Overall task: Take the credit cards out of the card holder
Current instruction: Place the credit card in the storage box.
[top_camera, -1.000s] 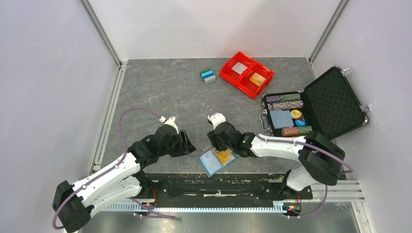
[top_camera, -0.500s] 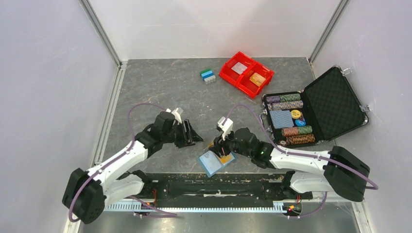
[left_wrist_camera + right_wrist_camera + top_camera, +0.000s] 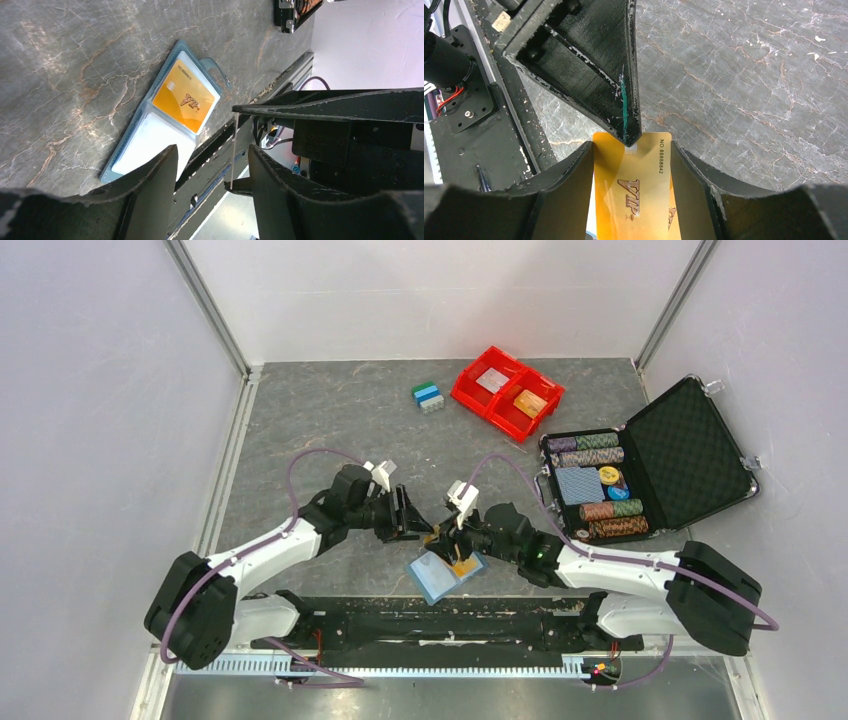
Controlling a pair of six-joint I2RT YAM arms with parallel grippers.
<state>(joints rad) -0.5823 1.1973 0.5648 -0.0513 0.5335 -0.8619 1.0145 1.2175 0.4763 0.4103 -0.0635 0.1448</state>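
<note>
One orange card [image 3: 636, 200] looks freed, pinched by its edges in the right claw [image 3: 631, 152]; the left claw [image 3: 212, 155], half spread and empty, hovers at its top edge. Lower centre on the surface [image 3: 330, 420], the card holder [image 3: 418, 575] still holds a second orange card [image 3: 185, 97] and a white card [image 3: 150, 145].

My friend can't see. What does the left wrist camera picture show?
A light-blue card holder lies open on the grey table, with an orange card and a white card inside. The left gripper hovers open nearby.
</note>
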